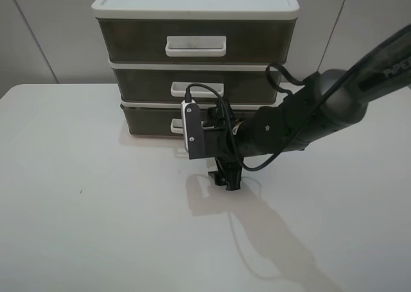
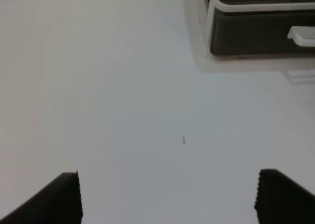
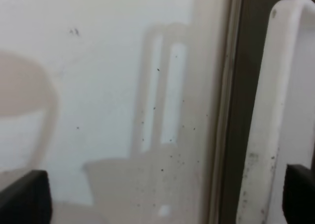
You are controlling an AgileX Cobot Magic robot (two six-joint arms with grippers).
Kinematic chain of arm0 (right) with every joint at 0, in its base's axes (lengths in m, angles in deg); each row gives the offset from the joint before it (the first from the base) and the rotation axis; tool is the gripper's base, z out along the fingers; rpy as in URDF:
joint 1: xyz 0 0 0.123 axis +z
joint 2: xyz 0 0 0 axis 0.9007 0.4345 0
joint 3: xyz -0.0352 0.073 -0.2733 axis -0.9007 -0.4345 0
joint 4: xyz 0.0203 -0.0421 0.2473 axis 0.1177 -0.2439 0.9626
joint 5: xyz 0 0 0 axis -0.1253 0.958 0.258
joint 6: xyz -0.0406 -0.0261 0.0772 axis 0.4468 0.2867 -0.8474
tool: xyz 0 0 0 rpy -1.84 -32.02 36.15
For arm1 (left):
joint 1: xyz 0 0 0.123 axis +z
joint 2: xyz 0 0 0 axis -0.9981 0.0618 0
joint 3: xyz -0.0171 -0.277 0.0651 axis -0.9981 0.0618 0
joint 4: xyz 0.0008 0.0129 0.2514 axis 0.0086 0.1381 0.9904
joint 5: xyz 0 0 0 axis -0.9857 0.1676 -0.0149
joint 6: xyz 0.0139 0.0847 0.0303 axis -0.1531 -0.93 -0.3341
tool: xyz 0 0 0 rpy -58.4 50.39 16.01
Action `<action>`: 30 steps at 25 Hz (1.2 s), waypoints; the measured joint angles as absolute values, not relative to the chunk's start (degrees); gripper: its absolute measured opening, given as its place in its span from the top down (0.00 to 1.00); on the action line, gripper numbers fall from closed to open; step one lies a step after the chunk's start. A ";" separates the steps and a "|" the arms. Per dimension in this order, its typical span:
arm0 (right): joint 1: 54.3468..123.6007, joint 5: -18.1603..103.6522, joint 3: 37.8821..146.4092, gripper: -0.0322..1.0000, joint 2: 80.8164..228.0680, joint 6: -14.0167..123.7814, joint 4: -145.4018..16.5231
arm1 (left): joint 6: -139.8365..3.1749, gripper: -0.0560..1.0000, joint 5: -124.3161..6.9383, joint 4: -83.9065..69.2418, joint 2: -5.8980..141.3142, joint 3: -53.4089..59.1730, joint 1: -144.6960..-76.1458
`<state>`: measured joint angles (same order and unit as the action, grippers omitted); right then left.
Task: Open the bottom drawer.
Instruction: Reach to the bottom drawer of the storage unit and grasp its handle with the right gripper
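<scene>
The bottom drawer (image 1: 149, 120) is the lowest smoky grey-brown tier of the white-framed unit and sits flush with it. Its white loop handle (image 1: 177, 125) is mostly hidden behind my right wrist camera. My right gripper (image 1: 228, 176) is open, low over the table just in front of this drawer. In the right wrist view the handle (image 3: 275, 111) stands very close, by one fingertip (image 3: 299, 189), with nothing between the jaws (image 3: 162, 194). My left gripper (image 2: 167, 197) is open and empty over bare table, well away from the drawer (image 2: 256, 34) and handle (image 2: 302, 36).
Two matching drawers (image 1: 192, 42) (image 1: 192, 83) stack above the bottom one, under a white lid. The unit stands at the back middle of the white table (image 1: 77, 189). A grey wall lies behind. My right arm (image 1: 321, 109) reaches in from the right.
</scene>
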<state>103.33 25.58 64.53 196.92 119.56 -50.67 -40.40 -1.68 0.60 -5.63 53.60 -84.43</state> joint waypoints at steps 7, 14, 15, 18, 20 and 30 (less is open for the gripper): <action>103.33 28.05 65.92 0.17 196.92 119.56 -49.95 | -40.40 0.27 -1.68 0.60 -5.63 53.60 -84.43; 103.20 28.27 65.92 0.17 196.98 119.56 -49.44 | -40.40 0.27 -1.68 0.60 -5.63 53.60 -84.43; 103.05 28.27 65.92 0.17 196.98 119.56 -49.40 | -40.40 0.27 -1.68 0.60 -5.63 53.60 -84.43; 102.51 28.27 65.92 0.17 196.98 119.56 -49.35 | -40.40 0.27 -1.68 0.60 -5.63 53.60 -84.43; 102.45 28.31 65.92 0.17 196.98 119.56 -49.30 | -40.40 0.27 -1.68 0.60 -5.63 53.60 -84.43; 101.90 29.87 65.92 0.17 197.03 119.56 -49.30 | -40.40 0.27 -1.68 0.60 -5.63 53.60 -84.43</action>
<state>101.90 29.87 65.92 197.03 119.56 -49.30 -40.40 -1.68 0.60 -5.63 53.60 -84.43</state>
